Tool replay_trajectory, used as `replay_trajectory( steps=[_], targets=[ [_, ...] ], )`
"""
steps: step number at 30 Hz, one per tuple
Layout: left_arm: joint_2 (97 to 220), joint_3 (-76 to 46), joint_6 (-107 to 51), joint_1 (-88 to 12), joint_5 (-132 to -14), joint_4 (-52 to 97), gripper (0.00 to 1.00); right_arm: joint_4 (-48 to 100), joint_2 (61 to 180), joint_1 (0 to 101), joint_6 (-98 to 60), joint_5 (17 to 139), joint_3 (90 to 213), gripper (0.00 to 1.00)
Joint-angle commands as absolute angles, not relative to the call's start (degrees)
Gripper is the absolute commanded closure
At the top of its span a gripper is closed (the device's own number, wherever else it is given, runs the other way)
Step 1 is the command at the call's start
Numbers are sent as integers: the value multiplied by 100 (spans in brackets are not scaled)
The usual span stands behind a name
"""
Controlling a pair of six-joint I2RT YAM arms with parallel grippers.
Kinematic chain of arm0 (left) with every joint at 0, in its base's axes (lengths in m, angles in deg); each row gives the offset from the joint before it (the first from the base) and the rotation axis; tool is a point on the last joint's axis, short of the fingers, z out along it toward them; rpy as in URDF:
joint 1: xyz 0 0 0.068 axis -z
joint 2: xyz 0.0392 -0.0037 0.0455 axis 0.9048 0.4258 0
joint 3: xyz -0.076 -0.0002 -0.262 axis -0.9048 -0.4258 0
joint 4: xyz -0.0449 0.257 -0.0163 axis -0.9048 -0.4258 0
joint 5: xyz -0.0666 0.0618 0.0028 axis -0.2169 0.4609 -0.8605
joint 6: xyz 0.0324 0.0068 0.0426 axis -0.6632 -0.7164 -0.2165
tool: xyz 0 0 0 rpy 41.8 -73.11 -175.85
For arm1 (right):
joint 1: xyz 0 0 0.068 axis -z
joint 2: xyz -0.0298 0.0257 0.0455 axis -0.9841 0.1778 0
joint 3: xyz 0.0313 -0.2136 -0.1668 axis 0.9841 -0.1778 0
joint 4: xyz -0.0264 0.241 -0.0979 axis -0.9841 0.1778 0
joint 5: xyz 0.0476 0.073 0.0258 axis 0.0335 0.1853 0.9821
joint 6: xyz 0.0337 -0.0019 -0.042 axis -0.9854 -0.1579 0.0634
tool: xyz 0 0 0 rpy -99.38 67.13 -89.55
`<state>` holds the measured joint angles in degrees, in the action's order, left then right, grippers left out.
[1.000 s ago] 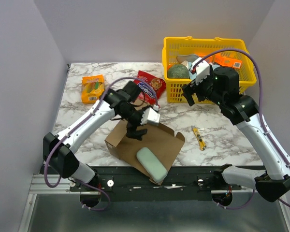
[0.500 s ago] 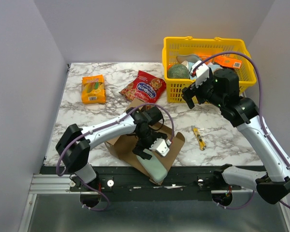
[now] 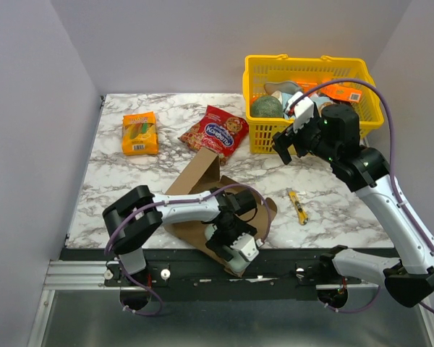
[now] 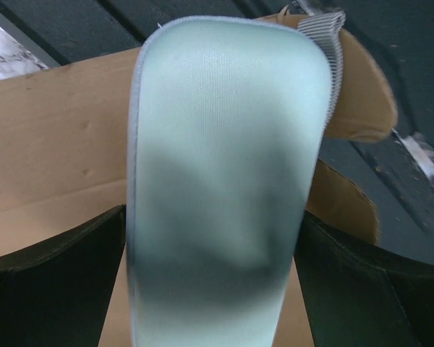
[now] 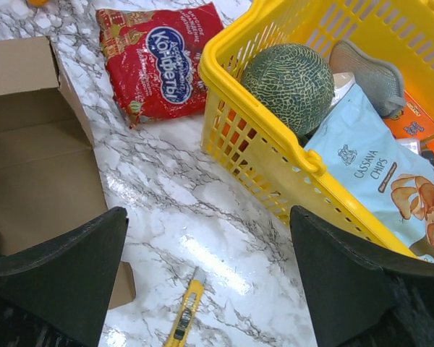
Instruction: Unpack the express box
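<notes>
Both claws gape wide. My left claw point(image 4: 213, 289) straddles the pale green pouch point(image 4: 224, 181) lying in the opened express box point(image 3: 192, 184) at the near edge of the surface point(image 3: 130, 173). My right claw point(image 5: 210, 282) hovers by the yellow basket point(image 3: 264, 141). Best practice: close centred on the pouch's long sides, clear of the cardboard.

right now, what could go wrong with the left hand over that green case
The left hand straddles the mint case with open jaws; its end pokes past the express box over the dark rail, so a loose grip could drop it over the edge. Lifting may drag the box too.
</notes>
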<state>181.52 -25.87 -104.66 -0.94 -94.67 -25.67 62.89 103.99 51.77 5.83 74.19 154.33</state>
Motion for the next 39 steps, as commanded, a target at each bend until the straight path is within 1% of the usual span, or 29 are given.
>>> replay_trajectory(
  steps=[1, 2, 3, 5, 9, 11, 12, 13, 15, 17, 18, 19, 20, 22, 23, 25, 29, 32, 33, 35, 36, 38, 39],
  targets=[
    [18407, -2422, -10202, -81, -9182, -1871, 14, 6406, 10292, 5216, 574, 7560, 15384, 0],
    [18451, -2298, -10167, -81, -9218, -1941, 19, 6406, 10266, 5216, 582, 7552, 15375, 0],
    [18521, -2184, -10141, -99, -9279, -2011, 27, 6398, 10248, 5216, 600, 7499, 15349, 0],
    [18557, -1797, -10080, -134, -9420, -2214, 33, 6380, 10195, 5216, 635, 7429, 15357, 0],
    [18731, -1051, -9948, -161, -9622, -2398, 34, 6354, 10177, 5260, 670, 7069, 15550, 0],
    [18942, -357, -9877, -161, -9744, -2618, 35, 6284, 10256, 5347, 671, 6665, 15796, 0],
    [19196, -128, -9781, -161, -9789, -2653, 37, 6275, 10317, 5392, 662, 6446, 15910, 0],
    [19346, 344, -9737, -152, -9824, -2723, 37, 6257, 10370, 5444, 636, 6383, 16198, 0],
    [19793, 812, -9597, -126, -9877, -2759, 38, 6231, 10502, 5594, 592, 6260, 16472, 0],
    [20146, 1559, -9395, -90, -9894, -2750, 38, 6222, 10573, 5682, 556, 6259, 16727, 0],
    [20539, 1875, -9281, -64, -9929, -2811, 38, 6222, 10599, 5691, 565, 6286, 16763, 0],
    [20743, 2539, -9062, -46, -9956, -2977, 38, 6213, 10599, 5700, 556, 6295, 16764, 0],
    [20928, 2833, -8973, -38, -9991, -3040, 38, 6222, 10591, 5708, 547, 6303, 16720, 0],
    [21333, 3369, -8954, 32, -10088, -3154, 37, 6222, 10547, 5717, 521, 6365, 16641, 0],
    [21395, 3416, -9024, 68, -10079, -3137, 37, 6213, 10529, 5726, 495, 6374, 16588, 0],
    [21527, 3346, -9322, 199, -9949, -3189, 35, 6213, 10503, 5735, 477, 6418, 16483, 0],
    [21720, 3337, -10533, 314, -9842, -3742, 32, 6213, 10520, 5752, 460, 6479, 16456, 0],
    [21835, 3293, -10896, 358, -9693, -3858, 28, 6195, 10555, 5744, 433, 6523, 16456, 0],
    [21870, 3258, -11027, 358, -9640, -3779, 23, 6187, 10564, 5744, 424, 6541, 16447, 0],
    [21931, 3205, -10967, 367, -9482, -3201, 17, 6187, 10573, 5744, 389, 6576, 16430, 0],
    [22001, 3222, -10793, 367, -9334, -2946, 13, 6187, 10590, 5744, 381, 6585, 16421, 0],
    [22124, 3415, -10669, 367, -9236, -2357, 9, 6204, 10608, 5752, 372, 6594, 16421, 0],
    [22177, 3425, -10520, 367, -9096, -2076, 2, 6204, 10626, 5744, 372, 6576, 16412, 0]
  ],
)
